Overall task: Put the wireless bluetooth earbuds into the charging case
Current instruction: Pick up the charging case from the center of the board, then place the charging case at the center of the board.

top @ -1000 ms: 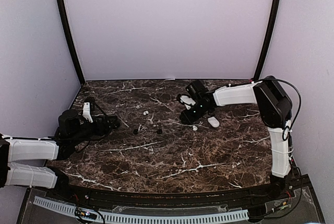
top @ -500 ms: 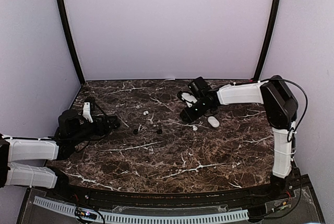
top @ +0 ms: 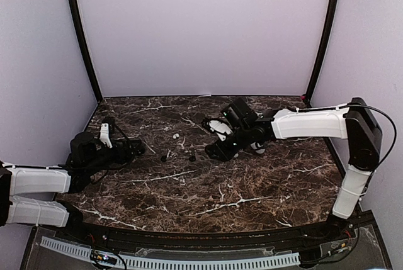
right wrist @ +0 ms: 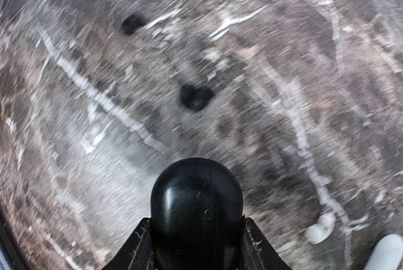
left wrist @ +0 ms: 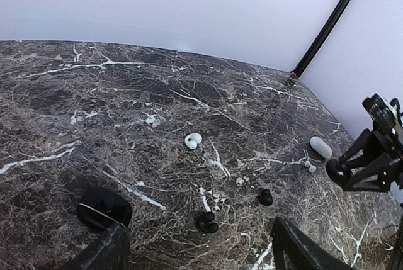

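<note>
Over the dark marble table point(top: 220, 188), right gripper point(right wrist: 196, 227) pinches a glossy black oval case point(right wrist: 196, 197) end-down, rear hidden; left gripper point(left wrist: 198, 238) is open, empty.

Dark brown marble-look table point(top: 189, 188), smooth, white-veined, with a soft sheen; a white earbud point(left wrist: 192, 140) of glossy moulded plastic; near the white earbud, a black earbud point(left wrist: 206, 221) and a second black earbud point(left wrist: 265, 197), both shiny plastic; well to the right of the white earbud, a white case point(left wrist: 320, 147), smooth and satin; a black case point(right wrist: 196, 210), its polished plastic dome catching light and faintly marked; arm shells point(top: 312, 123) of matt white plastic; walls point(top: 201, 31) plain and matt.
</note>
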You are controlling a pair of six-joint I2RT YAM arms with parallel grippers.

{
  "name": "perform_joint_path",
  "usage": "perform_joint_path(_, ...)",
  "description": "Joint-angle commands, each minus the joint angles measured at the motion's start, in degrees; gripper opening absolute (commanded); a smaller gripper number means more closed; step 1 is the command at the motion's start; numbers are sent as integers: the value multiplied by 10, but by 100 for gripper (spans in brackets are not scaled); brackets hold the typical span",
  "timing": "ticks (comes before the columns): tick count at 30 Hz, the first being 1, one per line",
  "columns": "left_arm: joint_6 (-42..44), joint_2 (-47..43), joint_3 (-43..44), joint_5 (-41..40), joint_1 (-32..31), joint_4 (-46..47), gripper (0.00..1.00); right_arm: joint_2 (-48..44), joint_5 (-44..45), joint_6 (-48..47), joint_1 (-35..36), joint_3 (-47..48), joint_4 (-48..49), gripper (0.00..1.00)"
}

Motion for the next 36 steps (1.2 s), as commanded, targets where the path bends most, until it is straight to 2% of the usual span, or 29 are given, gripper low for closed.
perform_joint_path(1,4,-6,-19,-9,-2,19,89,-41,-13,14,50,-53,18,30)
perform_joint_path(10,-9,-10,-30,-22,-2,30,93,-97,-15,49,110,-155,74,30)
perform_joint_path(13,-20,-10,-38,-29,-1,41,99,-96,-1,56,121,-167,74,30)
perform_joint_path(23,-22,-10,-37,-35,0,35,99,-63,50,78,130,-172,76,32)
perform_joint_path(28,-13,-6,-38,-6,-1,54,98,-50,63,80,131,-167,73,43)
perform_joint_path(36,-12,-4,-39,-3,-1,59,97,-80,80,91,132,-188,91,76)
